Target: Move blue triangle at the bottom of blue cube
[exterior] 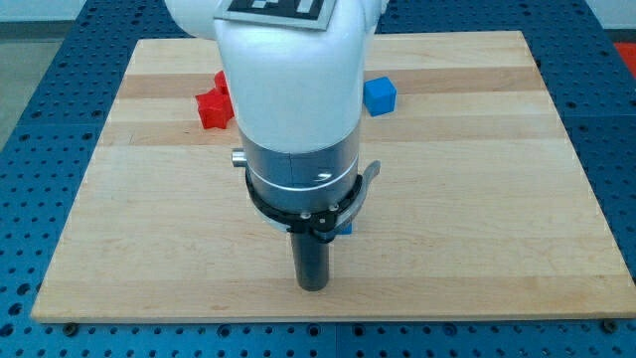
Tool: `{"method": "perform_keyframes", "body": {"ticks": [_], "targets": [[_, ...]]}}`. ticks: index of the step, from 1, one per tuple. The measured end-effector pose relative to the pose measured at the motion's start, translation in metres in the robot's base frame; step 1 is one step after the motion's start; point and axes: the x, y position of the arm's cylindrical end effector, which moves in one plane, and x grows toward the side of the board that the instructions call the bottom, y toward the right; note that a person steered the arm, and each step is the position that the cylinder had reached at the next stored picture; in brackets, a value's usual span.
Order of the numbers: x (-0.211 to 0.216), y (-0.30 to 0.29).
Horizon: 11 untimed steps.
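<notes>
The blue triangle [345,228] is almost wholly hidden: I see only a small blue sliver poking out at the view's right of the rod, just under the black clamp ring [303,211]. Its shape I cannot confirm from that sliver. It lies on the wooden board [477,199], a little below the board's middle.

The blue cube [379,94] sits well apart from it, toward the view's top, just right of the arm's white housing [288,70]. So the sliver lies below the cube and slightly to the view's left of it.

My tip [313,286] is at the lower end of the dark rod, near the board's bottom edge, just below and to the left of the blue sliver. Whether it touches the sliver I cannot tell, since the rod and ring cover the spot. There is no hand on this rig, only the bare rod, so nothing is clenched or grasped.

Further out, red blocks [215,102] sit at the upper left, partly behind the housing; I make out two red shapes touching or overlapping, one nearer the top.

Count: two blue pieces, two red shapes visible, one board. There are no containers; everything lies flat on the board, which rests on a blue perforated table [40,89].
</notes>
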Motion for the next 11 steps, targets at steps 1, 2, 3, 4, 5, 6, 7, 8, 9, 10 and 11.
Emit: {"method": "perform_keyframes", "body": {"ticks": [1,2,3,4,5,6,7,8,9,10,11], "targets": [[-0.035,0.017],[-0.092,0.063],[-0.130,0.091],[-0.130,0.091],[-0.070,0.091],[-0.002,0.073],[-0.009,0.042],[-0.042,0.016],[-0.086,0.025],[-0.125,0.057],[-0.128,0.062]]}}
